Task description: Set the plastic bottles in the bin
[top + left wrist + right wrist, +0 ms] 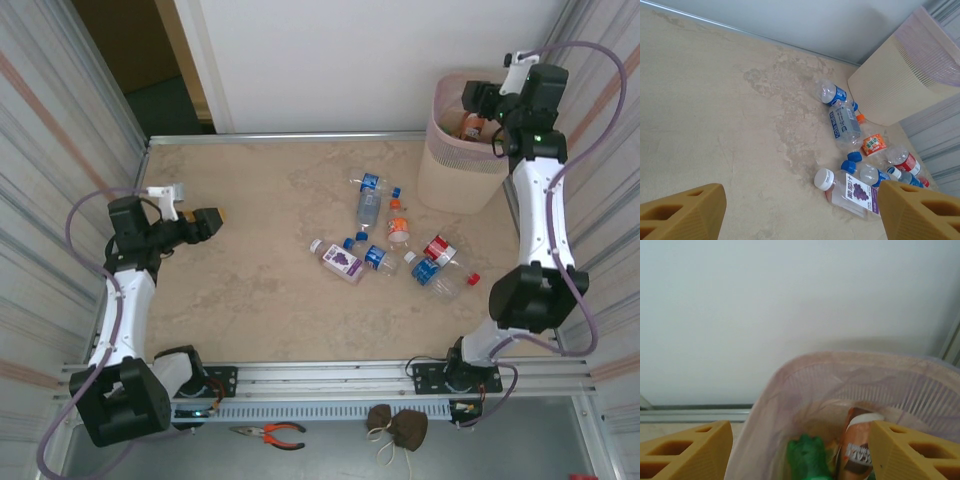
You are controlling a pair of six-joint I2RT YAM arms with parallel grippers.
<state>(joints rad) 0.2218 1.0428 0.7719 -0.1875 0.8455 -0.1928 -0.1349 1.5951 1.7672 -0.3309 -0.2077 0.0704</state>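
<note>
My right jaws spread, empty, over the bin (840, 365); inside, below me, a brown-labelled bottle (857, 445) stands cap-up beside a green bottle (807, 457). My left jaws spread, empty; ahead, plastic bottles (844, 127) lie flat on the table (715, 100), grape-labelled bottle (852, 192) nearest, cap toward my left finger.

You see the two fingers (682, 212) of the left gripper (800, 217) in the lower corners of the frame, wide apart, with mostly bare table (715, 100) between them. The bottles (845, 125) lie on the table in a loose group, right of centre. The grape bottle (852, 192), with a white cap, lies lowest, just beside the right finger. Above it you find two blue caps (855, 156), an orange-label bottle (873, 145) and a red-label bottle (905, 161). The bin (890, 85) stands in the upper right, near the topmost bottle.
</note>
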